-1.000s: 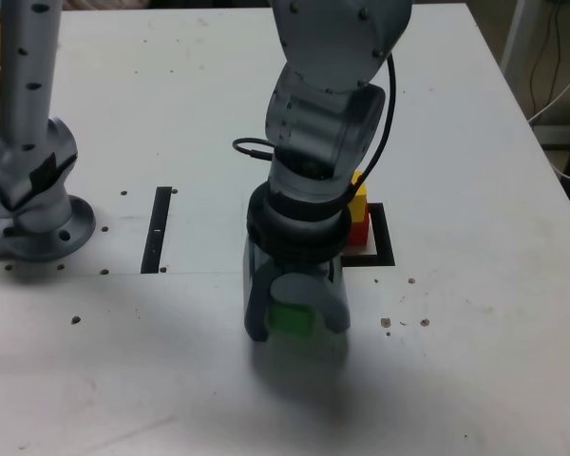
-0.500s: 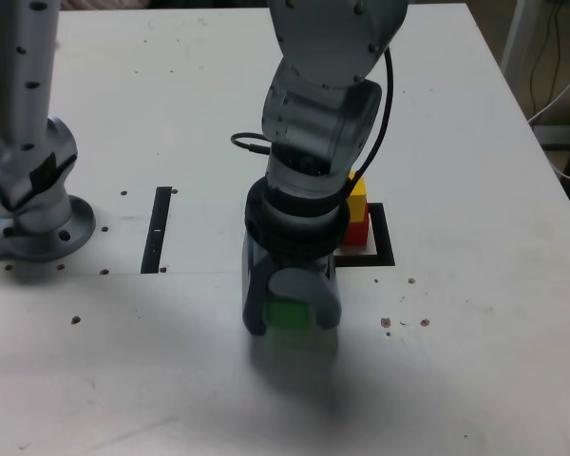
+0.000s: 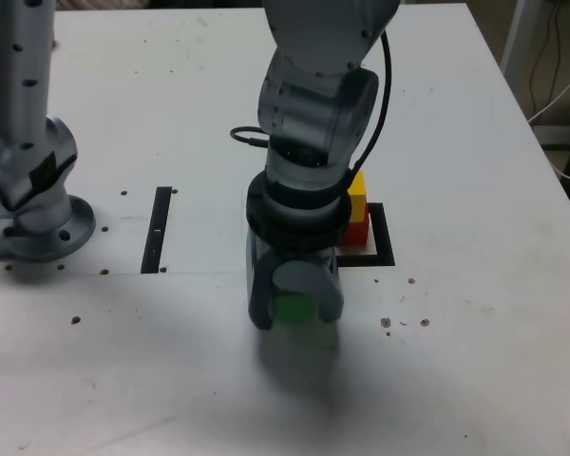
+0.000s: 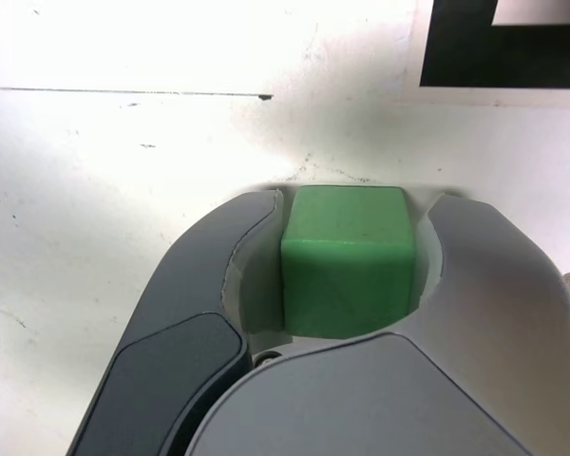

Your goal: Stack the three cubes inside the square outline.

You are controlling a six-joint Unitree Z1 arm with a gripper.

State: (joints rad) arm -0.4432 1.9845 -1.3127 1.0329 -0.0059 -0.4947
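The green cube (image 3: 293,308) (image 4: 347,261) sits on the white table in front of the square outline (image 3: 386,239) (image 4: 475,59), in the exterior view. My gripper (image 3: 294,313) (image 4: 353,201) points straight down over it, with a jaw pressed against each side of the cube. Inside the outline, the yellow cube (image 3: 359,198) rests on the red cube (image 3: 359,231). My wrist hides part of both. The wrist view shows only a corner of the outline beyond the green cube.
A narrow black strip (image 3: 158,228) lies on the table toward the exterior view's left. The grey base and column of the arm (image 3: 33,190) stand further left. Small dark specks (image 3: 404,321) dot the table (image 3: 475,361) near the outline.
The jaws have closed in from wide apart onto the green cube's sides. The wrist has shifted slightly toward the exterior view's left. The cube stays on the table.
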